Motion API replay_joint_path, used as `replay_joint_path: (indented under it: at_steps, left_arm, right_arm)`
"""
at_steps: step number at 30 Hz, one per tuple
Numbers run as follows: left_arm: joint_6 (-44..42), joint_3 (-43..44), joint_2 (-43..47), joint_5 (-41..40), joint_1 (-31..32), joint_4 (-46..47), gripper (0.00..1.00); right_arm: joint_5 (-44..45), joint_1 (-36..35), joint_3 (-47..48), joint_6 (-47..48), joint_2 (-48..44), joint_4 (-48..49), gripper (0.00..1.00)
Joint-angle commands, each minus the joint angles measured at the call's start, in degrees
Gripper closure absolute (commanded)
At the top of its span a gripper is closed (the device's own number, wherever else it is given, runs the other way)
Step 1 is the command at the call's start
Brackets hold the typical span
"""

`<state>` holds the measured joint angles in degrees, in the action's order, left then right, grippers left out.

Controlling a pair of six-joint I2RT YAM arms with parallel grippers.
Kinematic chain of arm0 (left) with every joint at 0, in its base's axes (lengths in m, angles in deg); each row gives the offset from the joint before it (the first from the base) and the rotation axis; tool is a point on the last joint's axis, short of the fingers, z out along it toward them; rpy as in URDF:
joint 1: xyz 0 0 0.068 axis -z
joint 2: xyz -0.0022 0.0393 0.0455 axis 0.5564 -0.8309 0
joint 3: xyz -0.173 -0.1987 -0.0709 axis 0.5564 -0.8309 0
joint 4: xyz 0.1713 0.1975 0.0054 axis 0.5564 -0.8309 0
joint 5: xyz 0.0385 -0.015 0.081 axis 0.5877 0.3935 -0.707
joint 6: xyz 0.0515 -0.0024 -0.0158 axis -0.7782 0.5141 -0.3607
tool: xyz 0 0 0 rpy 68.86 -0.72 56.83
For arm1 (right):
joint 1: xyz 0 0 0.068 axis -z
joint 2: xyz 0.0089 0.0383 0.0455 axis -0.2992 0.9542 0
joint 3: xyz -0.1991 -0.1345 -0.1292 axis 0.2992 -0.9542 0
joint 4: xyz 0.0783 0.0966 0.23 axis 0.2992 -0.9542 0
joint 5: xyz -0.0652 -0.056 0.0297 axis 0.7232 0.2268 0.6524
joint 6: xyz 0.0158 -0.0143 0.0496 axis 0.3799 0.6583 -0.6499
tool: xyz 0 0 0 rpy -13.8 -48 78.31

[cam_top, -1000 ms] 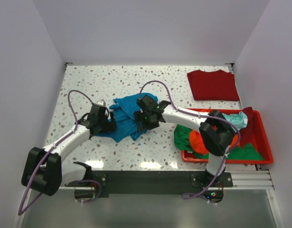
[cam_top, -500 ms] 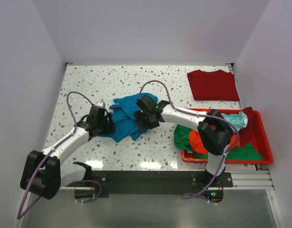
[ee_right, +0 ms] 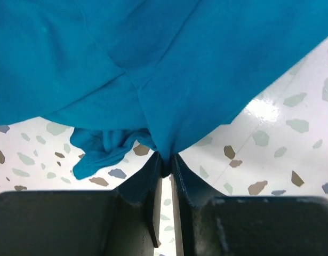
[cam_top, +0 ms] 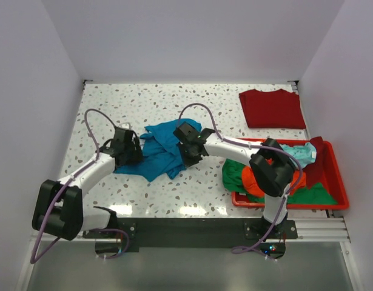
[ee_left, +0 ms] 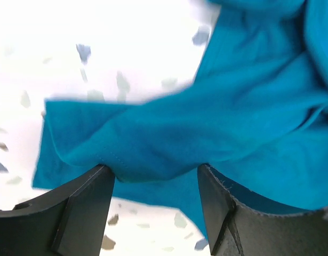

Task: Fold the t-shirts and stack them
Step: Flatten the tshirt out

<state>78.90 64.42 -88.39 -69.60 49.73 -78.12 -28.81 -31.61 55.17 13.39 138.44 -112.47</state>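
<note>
A crumpled teal-blue t-shirt [cam_top: 162,151] lies mid-table between both arms. My left gripper [cam_top: 136,154] is at its left edge. In the left wrist view a hemmed fold of the teal-blue t-shirt [ee_left: 233,122] sags between the spread fingers of the left gripper [ee_left: 153,170], which stands open. My right gripper [cam_top: 185,159] is at the shirt's right side. The right wrist view shows the right gripper [ee_right: 166,160] shut on a pinch of the teal-blue t-shirt [ee_right: 169,64]. A folded dark red t-shirt [cam_top: 272,109] lies flat at the far right.
A red plastic bin [cam_top: 338,176] sits at the near right, holding an orange shirt [cam_top: 254,179], a green shirt [cam_top: 235,173] and a pale aqua shirt [cam_top: 298,151]. A dark red cloth [cam_top: 315,159] hangs over its far rim. White walls enclose the speckled table [cam_top: 192,103].
The right gripper has closed onto the shirt's right edge. The left gripper's fingers have drawn closer together, and the left arm has shifted slightly away from the near edge.
</note>
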Motion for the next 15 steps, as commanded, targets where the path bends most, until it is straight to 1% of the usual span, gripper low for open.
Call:
replay_joint_path:
  at_steps: [1, 6, 9, 10, 13, 15]
  left_arm:
    - [-2.6, 7.0, -1.3, -1.0, -2.6, 3.8, 0.33]
    - [-4.6, 13.2, -5.3, 0.1, -6.9, 4.7, 0.33]
    - [-6.2, 15.2, -8.7, 1.1, -10.5, 4.7, 0.33]
    - [-6.4, 15.6, -9.3, 1.4, -10.7, 4.4, 0.33]
    - [-6.8, 15.2, -7.8, 2.8, -10.7, 4.6, 0.33]
    - [-6.5, 13.4, -4.5, 3.8, -10.2, 5.0, 0.34]
  right_arm:
    - [3.5, 0.1, 1.9, -0.9, -6.2, -2.8, 0.87]
    - [7.3, 0.9, -0.1, -2.6, -11.8, -6.3, 0.98]
    - [8.4, 2.0, -2.7, -4.3, -16.9, -7.0, 0.98]
    - [8.5, 2.3, -4.3, -4.8, -18.0, -7.0, 0.98]
    - [8.6, 3.6, -6.9, -5.4, -21.2, -7.3, 0.98]
    - [8.8, 4.3, -8.1, -5.6, -21.8, -7.3, 0.97]
